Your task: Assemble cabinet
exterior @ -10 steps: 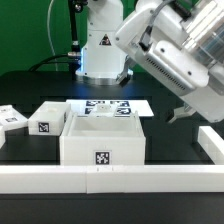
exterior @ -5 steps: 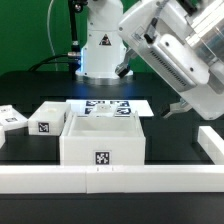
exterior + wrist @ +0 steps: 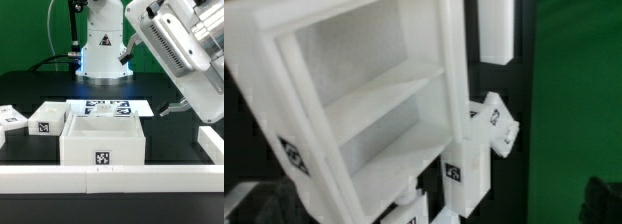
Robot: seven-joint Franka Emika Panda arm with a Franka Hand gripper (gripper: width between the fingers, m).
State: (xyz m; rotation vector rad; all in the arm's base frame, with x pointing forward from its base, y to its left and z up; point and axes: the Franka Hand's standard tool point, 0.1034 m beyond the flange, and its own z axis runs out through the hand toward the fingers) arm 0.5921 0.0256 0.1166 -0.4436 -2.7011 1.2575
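Note:
The cabinet (image 3: 100, 136), a large white open-topped box with a square tag on its front, stands on the black table in the middle of the exterior view. In the wrist view the cabinet (image 3: 370, 112) fills most of the picture, showing its inner shelves and compartments. My gripper (image 3: 177, 107) hangs above the table off the cabinet's upper right corner in the exterior view, apart from it. It is open and holds nothing. Both dark fingertips show clearly.
Two small flat tagged blocks (image 3: 45, 119) (image 3: 10, 118) lie to the exterior view's left of the cabinet. The marker board (image 3: 112, 104) lies behind it. A long white rail (image 3: 110, 180) runs along the front, and another white piece (image 3: 212, 140) sits at the right.
The arm has shifted a little up, lifting the fingertips slightly. The cabinet and blocks have not moved.

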